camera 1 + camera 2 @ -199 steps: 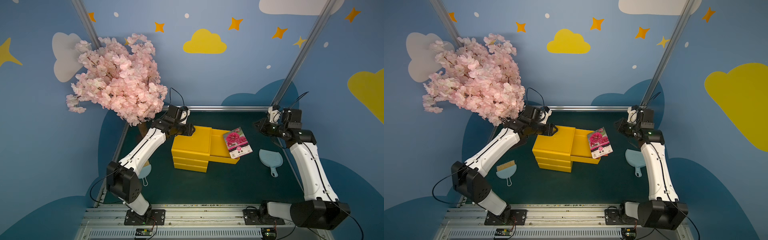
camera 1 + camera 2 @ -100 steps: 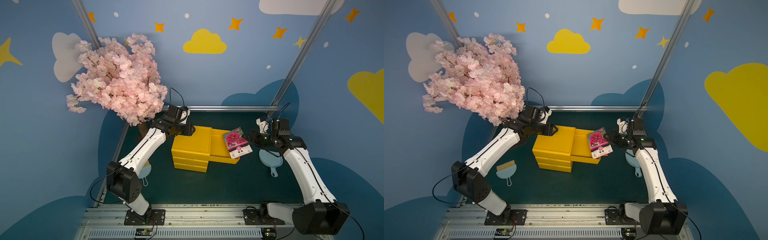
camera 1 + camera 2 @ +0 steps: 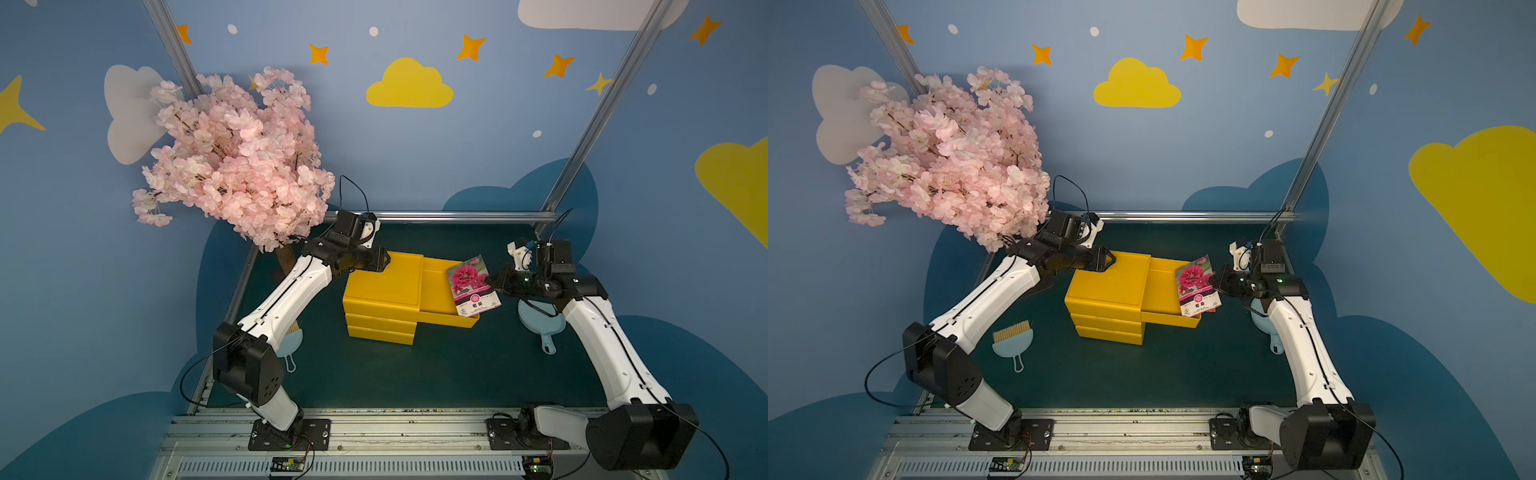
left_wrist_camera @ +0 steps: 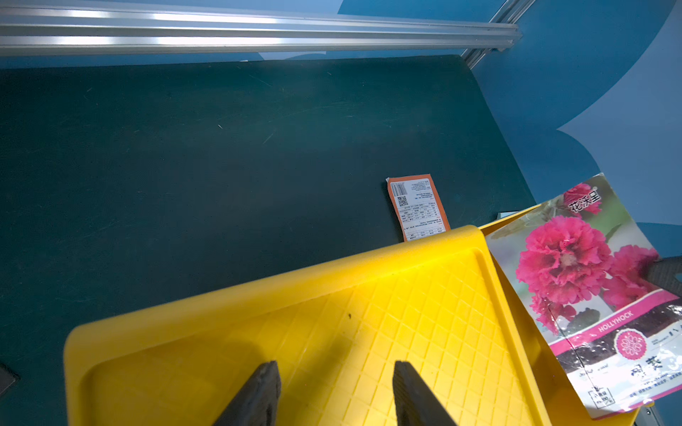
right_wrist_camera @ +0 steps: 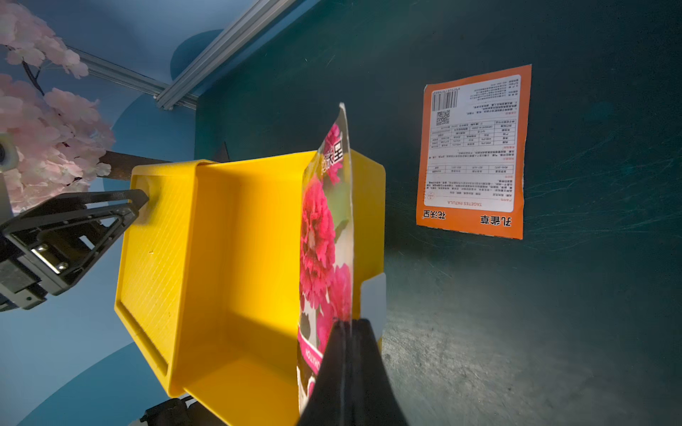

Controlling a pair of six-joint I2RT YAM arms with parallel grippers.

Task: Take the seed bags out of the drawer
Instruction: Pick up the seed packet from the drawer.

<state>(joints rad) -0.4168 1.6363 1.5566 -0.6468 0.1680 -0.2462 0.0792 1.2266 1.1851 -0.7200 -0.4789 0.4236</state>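
Keeping clear bench (image 3: 436, 374) in front of the cabinet (image 3: 380, 286). Meeting blossom tree (image 3: 237, 166) overhanging the far left corner, open drawer (image 3: 440, 318) jutting rightward, orange seed bag (image 5: 472, 151) lying flat behind it, dustpan (image 3: 536, 324) beside it.

Pink-flower seed bag (image 3: 473, 286) tilted over open yellow drawer (image 3: 436, 286); orange bag (image 5: 474, 151) outside, face-down.

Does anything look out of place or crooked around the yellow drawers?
The pink bag leans askew over the rim of the open drawer, pinched by the right gripper. The orange bag lies back-up on the mat outside it.
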